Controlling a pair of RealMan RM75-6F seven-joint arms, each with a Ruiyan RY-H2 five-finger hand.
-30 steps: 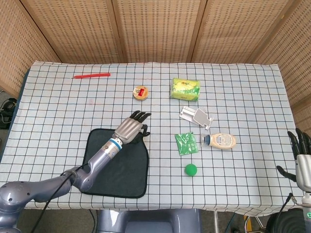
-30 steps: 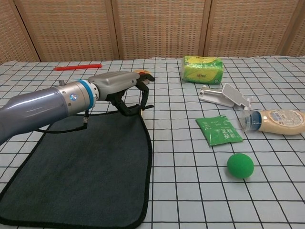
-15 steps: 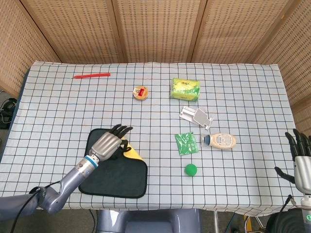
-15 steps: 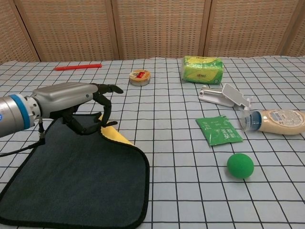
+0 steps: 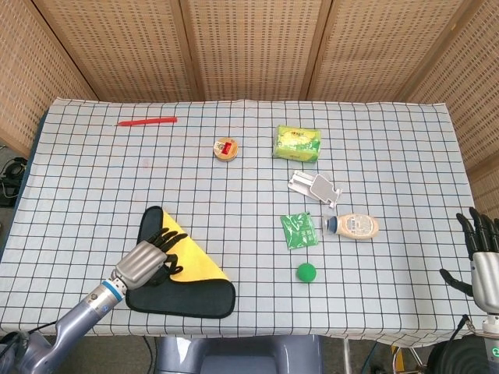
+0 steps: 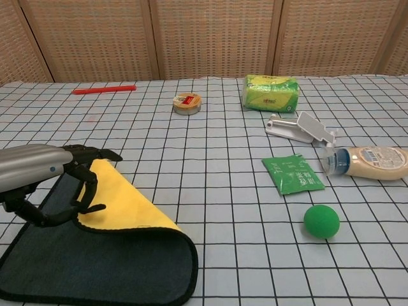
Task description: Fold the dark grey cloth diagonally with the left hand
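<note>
Checked tablecloth [image 5: 117,167], near-left corner: left hand [image 5: 148,258] pinches the dark grey cloth [image 5: 199,294] corner, yellow underside showing. Risk: early release would leave the diagonal misaligned. Right hand [image 5: 483,265] idle, fingers spread.

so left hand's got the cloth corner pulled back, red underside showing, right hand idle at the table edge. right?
Not red: the underside of the dark grey cloth is yellow, plain in the chest view. The rest holds: the left hand grips the folded-back corner, and the right hand sits idle at the table edge, seen in the head view.
</note>
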